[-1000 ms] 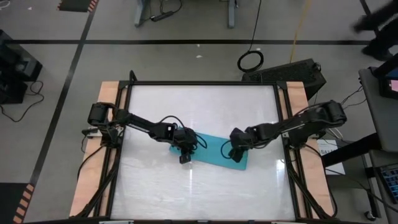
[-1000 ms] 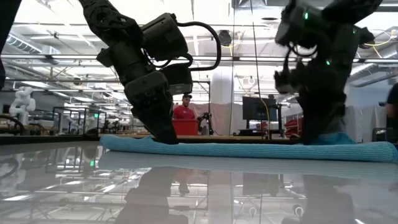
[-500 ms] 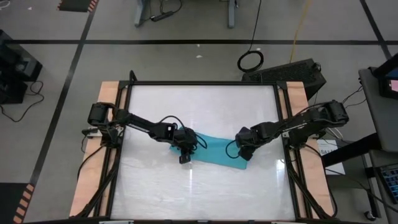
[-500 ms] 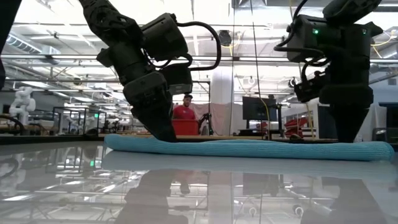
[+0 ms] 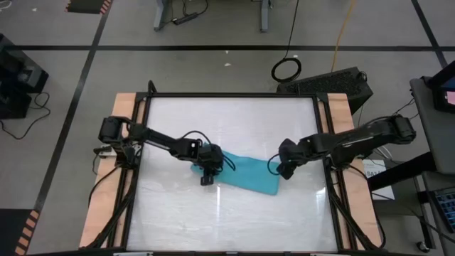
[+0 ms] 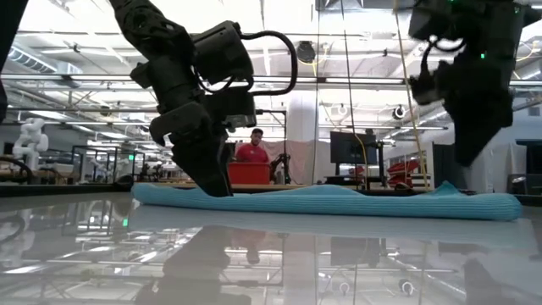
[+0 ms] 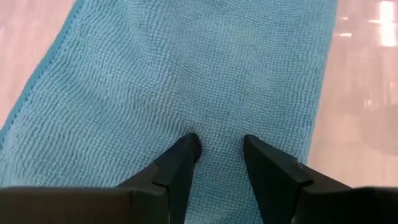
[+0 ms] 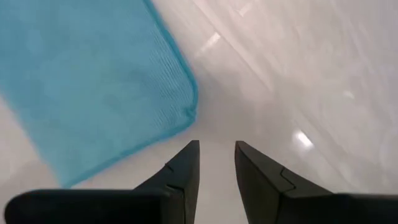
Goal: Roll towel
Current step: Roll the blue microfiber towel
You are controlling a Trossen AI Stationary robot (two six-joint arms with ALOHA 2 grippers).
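Not yet rolled: towel (image 5: 247, 176) flat; left gripper (image 7: 219, 149) slightly parted on it, right gripper (image 8: 215, 154) slightly parted, empty, just beside its corner.

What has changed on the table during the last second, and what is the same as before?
The right gripper rose off the towel and drew back past its right end; its fingers now hang open over bare table. That end of the towel lies flat. The left gripper stayed down on the towel's left part, fingers slightly apart.
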